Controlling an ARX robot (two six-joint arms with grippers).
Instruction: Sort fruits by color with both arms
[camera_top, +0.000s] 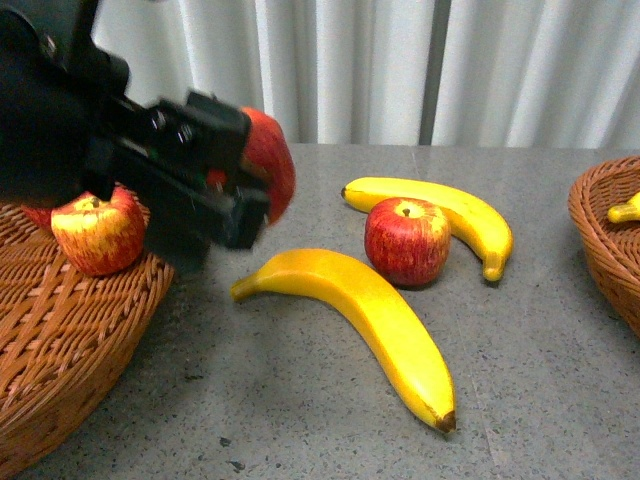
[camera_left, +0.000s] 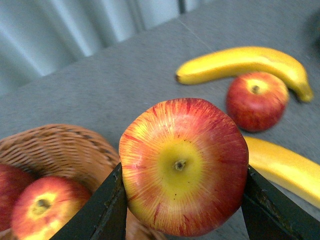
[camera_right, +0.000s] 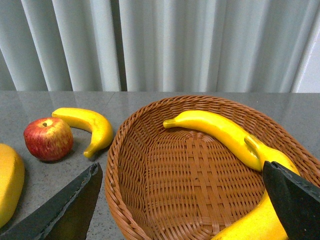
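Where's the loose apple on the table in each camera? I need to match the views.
Front view: loose apple right of centre, beside the far banana.
Left wrist view: loose apple beyond the held apple, inside the far banana's curve.
Right wrist view: loose apple outside the basket, beside the far banana.
Shared landmark: the far banana curving around it.

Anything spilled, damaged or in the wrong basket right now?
Nothing stands out. The left wicker basket shows only red apples, the right wicker basket only yellow bananas; the red-and-yellow apple in the left gripper looks intact.
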